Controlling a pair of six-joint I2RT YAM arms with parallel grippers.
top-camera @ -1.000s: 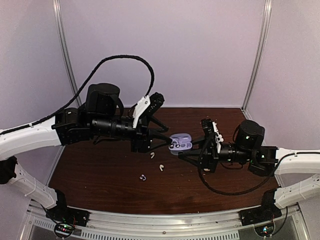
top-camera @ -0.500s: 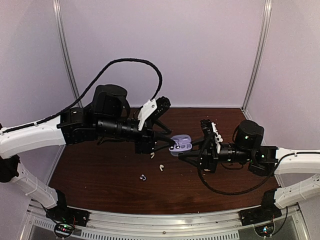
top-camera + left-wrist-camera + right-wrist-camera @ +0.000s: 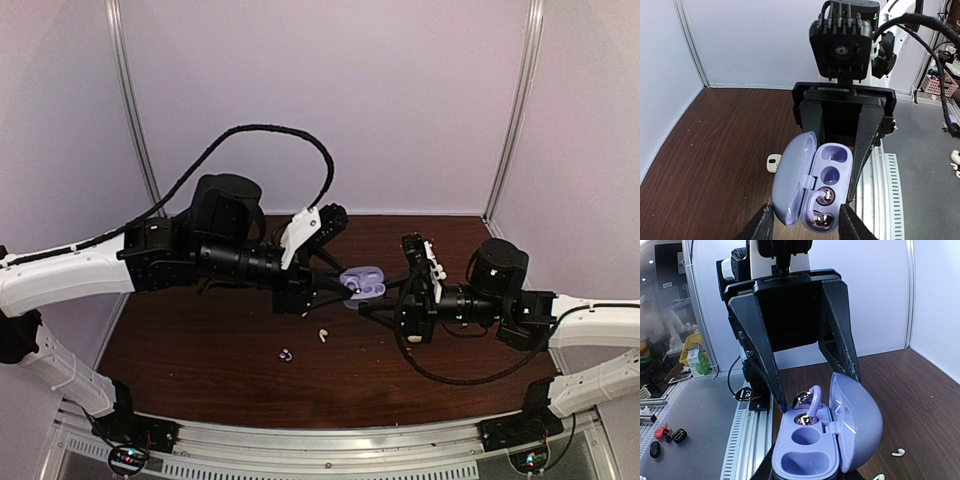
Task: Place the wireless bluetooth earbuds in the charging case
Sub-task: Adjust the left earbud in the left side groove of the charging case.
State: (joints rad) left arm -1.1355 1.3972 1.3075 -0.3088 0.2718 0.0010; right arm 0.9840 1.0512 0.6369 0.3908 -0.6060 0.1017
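Reaching toward each other: right pincer (image 3: 368,300) clamps the charging case (image 3: 832,180) (lid open), left pincer (image 3: 807,227) splayed.

Soft even light from above, pale walls (image 3: 400,100) tinted violet, dull sheen on the dark table (image 3: 200,350) toward 12 o'clock, bright glints inside the case (image 3: 812,189) (both wrist views), straight lines bowed at edges, right wrist background blurred at 9 o'clock
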